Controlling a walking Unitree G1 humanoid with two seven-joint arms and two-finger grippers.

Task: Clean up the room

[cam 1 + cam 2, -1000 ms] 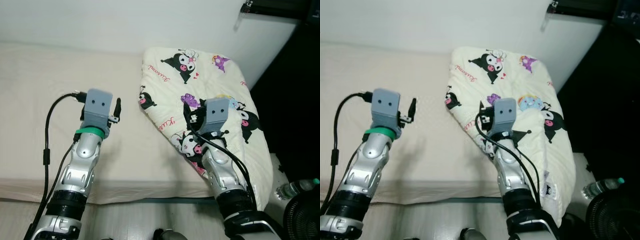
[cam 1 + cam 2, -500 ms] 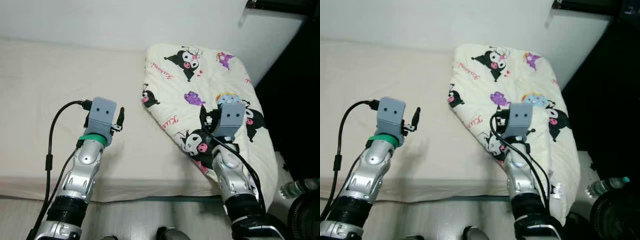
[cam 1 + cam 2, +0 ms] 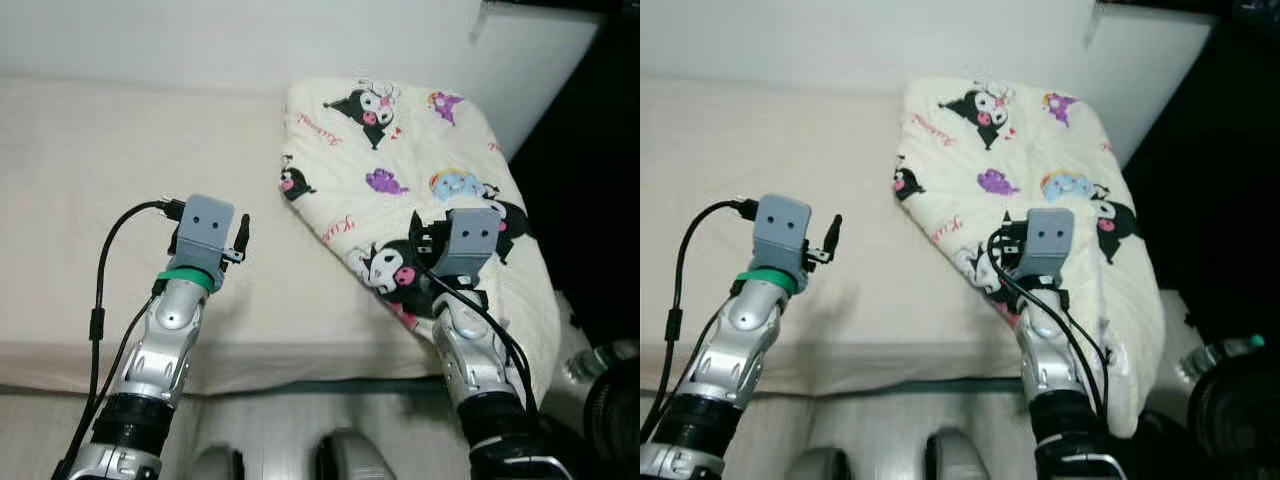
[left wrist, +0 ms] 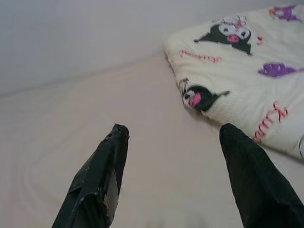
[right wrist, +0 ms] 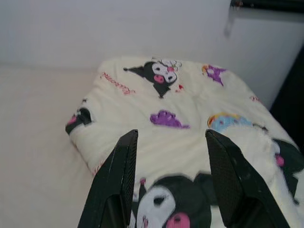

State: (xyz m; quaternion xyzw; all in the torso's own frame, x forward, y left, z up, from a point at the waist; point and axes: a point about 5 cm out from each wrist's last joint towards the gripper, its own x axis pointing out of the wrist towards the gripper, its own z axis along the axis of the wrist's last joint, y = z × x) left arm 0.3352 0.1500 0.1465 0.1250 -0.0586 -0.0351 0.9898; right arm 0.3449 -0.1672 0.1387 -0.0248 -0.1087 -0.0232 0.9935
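Quilt: one cream padded quilt [image 3: 420,170] printed with black, pink and purple cartoon figures, folded into a bundle; it lies in the upper right of the head views, on the right end of the bed, its lower corner hanging over the bed's edge.
Bed: one bed with a plain beige sheet [image 3: 90,180], filling the left and centre of the head views, against a white wall [image 3: 200,35].
Left pincer: the left pincer [image 4: 171,137] is at the centre left of the left eye view, held above bare sheet, apart from the quilt's left edge; its two black fingers [image 4: 102,175] are spread wide with nothing between them.
Right pincer: the right pincer [image 5: 168,142] is at the centre right of the head views, over the lower part of the quilt; its two black fingers [image 5: 121,171] stand well apart, holding nothing, with the quilt's print visible between them.
Arms: two silver arms, each with one grey camera box at the wrist; the left one wears one green band [image 3: 183,277].
Cables: one black cable [image 3: 100,290] loops beside the left arm.
Lower right corner: one clear bottle with a green cap [image 3: 1225,350] and the rim of one dark round object [image 3: 1240,410] on the floor.
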